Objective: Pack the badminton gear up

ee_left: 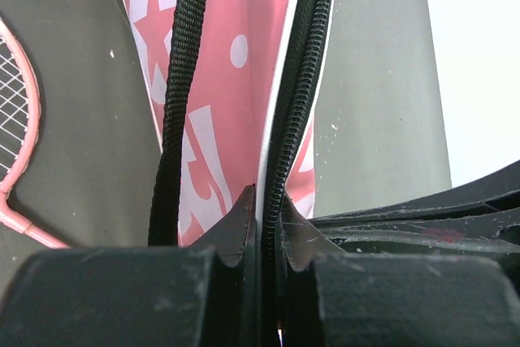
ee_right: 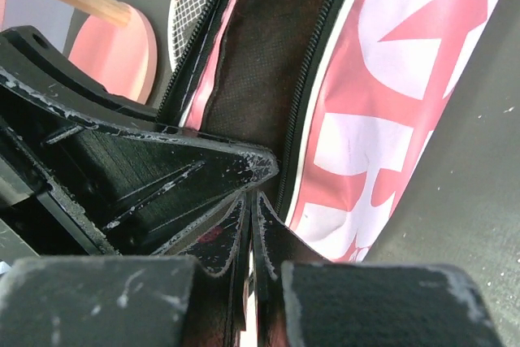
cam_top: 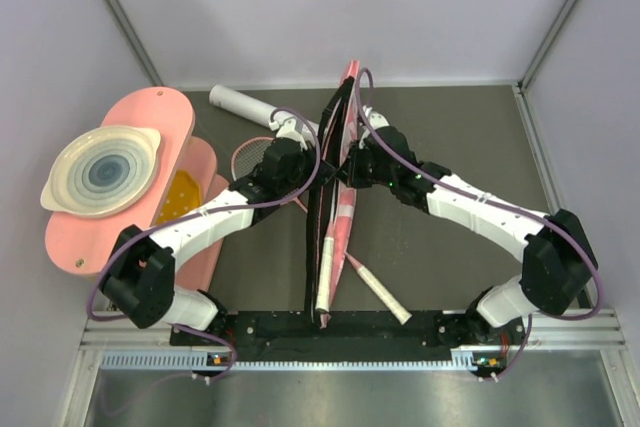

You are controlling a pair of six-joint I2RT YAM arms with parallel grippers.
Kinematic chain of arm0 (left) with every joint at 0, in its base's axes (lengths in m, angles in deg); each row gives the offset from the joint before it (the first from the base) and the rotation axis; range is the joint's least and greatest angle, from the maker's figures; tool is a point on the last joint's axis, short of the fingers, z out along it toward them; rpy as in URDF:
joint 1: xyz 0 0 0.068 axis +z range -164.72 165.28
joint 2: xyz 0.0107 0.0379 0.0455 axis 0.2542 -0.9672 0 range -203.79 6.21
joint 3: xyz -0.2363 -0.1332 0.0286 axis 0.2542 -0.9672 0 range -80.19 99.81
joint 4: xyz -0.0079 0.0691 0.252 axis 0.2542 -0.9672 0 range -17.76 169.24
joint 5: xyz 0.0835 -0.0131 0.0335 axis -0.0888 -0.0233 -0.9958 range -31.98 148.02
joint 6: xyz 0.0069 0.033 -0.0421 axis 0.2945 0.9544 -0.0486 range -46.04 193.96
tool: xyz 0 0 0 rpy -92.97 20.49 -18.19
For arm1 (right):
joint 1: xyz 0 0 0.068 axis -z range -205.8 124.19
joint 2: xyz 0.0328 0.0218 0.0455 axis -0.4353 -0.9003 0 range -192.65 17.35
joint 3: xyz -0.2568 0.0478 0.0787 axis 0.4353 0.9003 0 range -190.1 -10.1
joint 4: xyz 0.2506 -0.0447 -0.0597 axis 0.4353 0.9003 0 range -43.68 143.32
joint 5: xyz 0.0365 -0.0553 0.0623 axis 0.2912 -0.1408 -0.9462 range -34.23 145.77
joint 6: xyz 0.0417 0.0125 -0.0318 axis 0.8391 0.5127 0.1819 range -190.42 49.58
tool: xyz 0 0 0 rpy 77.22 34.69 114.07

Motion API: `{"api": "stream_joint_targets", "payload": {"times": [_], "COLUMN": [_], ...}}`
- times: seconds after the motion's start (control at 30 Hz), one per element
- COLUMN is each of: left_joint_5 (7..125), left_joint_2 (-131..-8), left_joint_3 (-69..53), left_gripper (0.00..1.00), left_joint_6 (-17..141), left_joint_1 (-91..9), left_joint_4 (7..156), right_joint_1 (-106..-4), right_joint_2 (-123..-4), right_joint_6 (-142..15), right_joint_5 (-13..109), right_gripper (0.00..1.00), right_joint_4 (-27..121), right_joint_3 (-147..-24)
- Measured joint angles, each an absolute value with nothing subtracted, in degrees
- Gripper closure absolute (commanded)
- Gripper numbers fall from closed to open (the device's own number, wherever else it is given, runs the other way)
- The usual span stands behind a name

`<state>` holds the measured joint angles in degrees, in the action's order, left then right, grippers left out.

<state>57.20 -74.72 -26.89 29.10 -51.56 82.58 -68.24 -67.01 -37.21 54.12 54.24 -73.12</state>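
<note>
left fingers (ee_left: 244, 221) clamped on one zip edge of the sport bag (ee_left: 219, 79), right fingers (ee_right: 266, 225) shut beside the other; mouth to be held apart, likely to admit the racket (ee_left: 12, 111).

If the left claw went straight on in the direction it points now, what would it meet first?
The pink bag: the left claw is shut on its zipper edge, and the bag stretches straight ahead. The racket lies left of that line, it seems.
</note>
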Motion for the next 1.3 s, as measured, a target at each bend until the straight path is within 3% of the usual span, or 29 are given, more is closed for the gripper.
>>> {"api": "stream_joint_targets", "payload": {"times": [0.17,0.2,0.3,0.43,0.57,0.67,0.77,1.0,1.3], "left_joint_5": [59.5,59.9,60.4,61.2,63.9,66.6,67.8,68.2,61.3], "left_joint_2": [-74.7,-74.6,-74.6,-74.6,-75.0,-75.5,-75.5,-75.8,-74.5], "left_joint_3": [-26.9,-26.9,-26.9,-26.9,-25.9,-24.2,-23.7,-21.9,-17.8], "left_gripper": [1.0,1.0,1.0,1.0,1.0,1.0,1.0,1.0,1.0], "left_joint_6": [28.0,27.8,27.6,27.5,27.2,27.1,27.2,28.1,37.8], "left_joint_1": [-50.7,-50.5,-50.3,-50.1,-50.0,-50.0,-50.0,-50.0,-50.0], "left_joint_4": [81.9,81.9,81.5,81.0,80.1,78.7,78.1,73.5,64.2], "right_joint_1": [-69.3,-69.5,-69.9,-69.9,-69.5,-69.1,-68.7,-68.5,-68.3], "right_joint_2": [-66.0,-65.0,-61.1,-58.5,-61.1,-66.4,-70.2,-72.1,-72.5], "right_joint_6": [-37.6,-38.0,-39.7,-42.1,-43.1,-43.4,-43.3,-44.2,-46.1], "right_joint_5": [53.9,54.0,56.0,60.5,63.0,64.6,65.6,65.6,62.8], "right_gripper": [0.63,0.51,0.37,0.23,0.22,0.3,0.45,1.0,1.0], "right_joint_4": [56.3,57.1,61.0,65.0,67.1,67.4,67.5,67.3,68.2], "right_joint_3": [-72.6,-71.9,-69.8,-70.1,-72.2,-75.1,-76.2,-76.8,-83.4]}}
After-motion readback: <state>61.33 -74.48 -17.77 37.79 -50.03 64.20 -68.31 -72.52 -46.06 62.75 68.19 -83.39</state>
